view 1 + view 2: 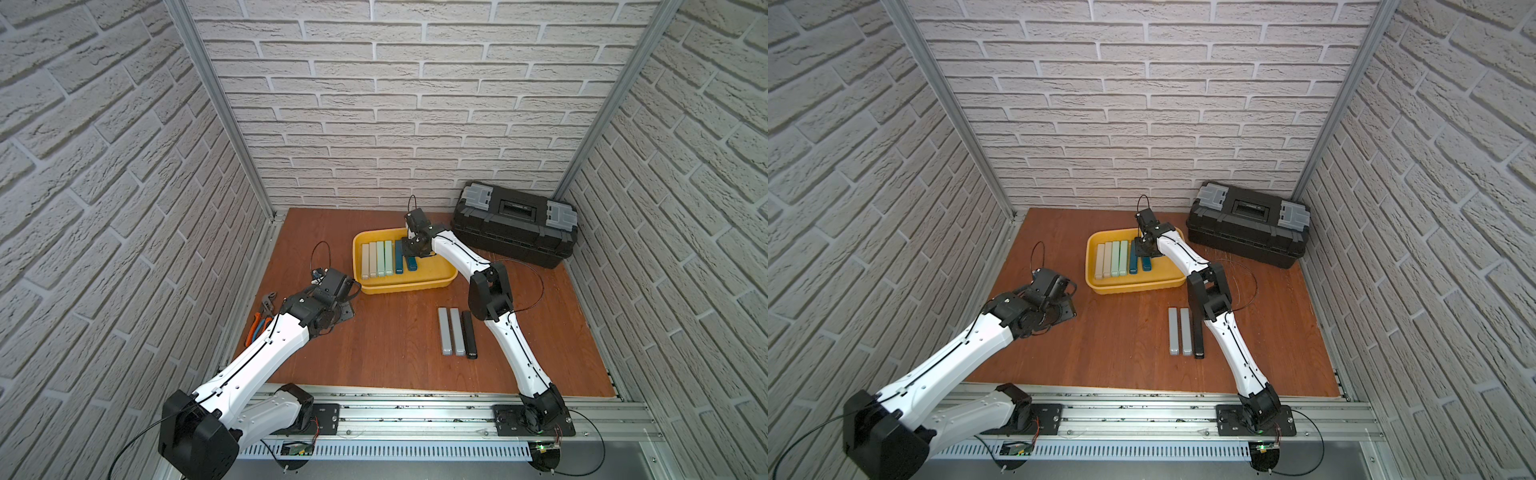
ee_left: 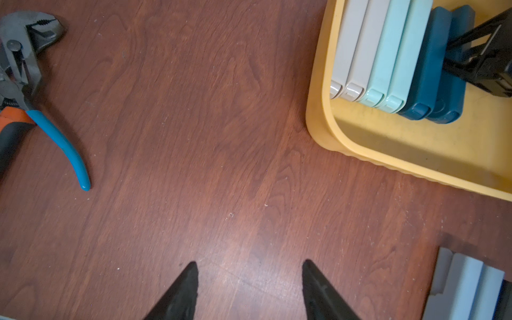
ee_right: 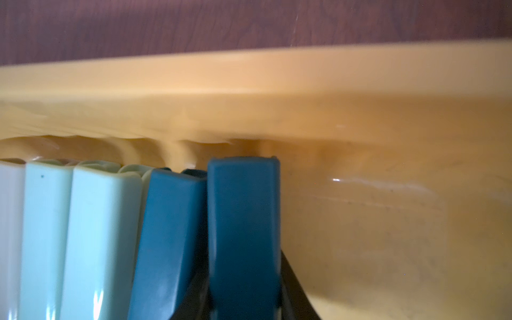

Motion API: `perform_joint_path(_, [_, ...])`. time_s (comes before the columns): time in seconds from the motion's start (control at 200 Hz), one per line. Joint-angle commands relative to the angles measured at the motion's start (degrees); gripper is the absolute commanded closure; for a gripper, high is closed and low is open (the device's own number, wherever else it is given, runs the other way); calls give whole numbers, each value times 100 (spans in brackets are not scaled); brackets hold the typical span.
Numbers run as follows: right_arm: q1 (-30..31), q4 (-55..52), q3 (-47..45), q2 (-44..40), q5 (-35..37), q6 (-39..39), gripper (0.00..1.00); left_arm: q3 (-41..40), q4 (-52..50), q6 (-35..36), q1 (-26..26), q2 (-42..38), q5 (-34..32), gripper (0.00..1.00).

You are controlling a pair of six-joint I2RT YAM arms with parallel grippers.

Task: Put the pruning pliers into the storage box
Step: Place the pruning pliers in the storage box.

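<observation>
I see whitish brick-pattern walls (image 1: 395,104) on three sides, aluminium corner posts (image 1: 216,104) at both back corners, reddish-brown wood-grain tabletop (image 1: 395,332), aluminium rail (image 1: 415,411) along my near edge, slotted white cable duct (image 1: 395,451) beside it, even soft light.

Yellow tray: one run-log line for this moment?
right claw shut on teal bar in yellow tray | left claw open, empty | outside tray: two grey bars, one black bar

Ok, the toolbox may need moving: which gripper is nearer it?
Right. The right gripper is in the tray beside the toolbox, shut on a teal bar. The left gripper hangs open above bare table, beyond the tray's opposite side.
</observation>
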Motion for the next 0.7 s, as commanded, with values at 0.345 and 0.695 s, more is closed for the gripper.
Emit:
perform_joint_path(0.345, [116, 295, 51, 110, -289, 324, 83, -146, 26, -49, 38, -8, 79, 40])
perform_joint_path(0.695, [154, 260, 54, 42, -164, 350, 76, -183, 75, -32, 38, -25, 105, 39])
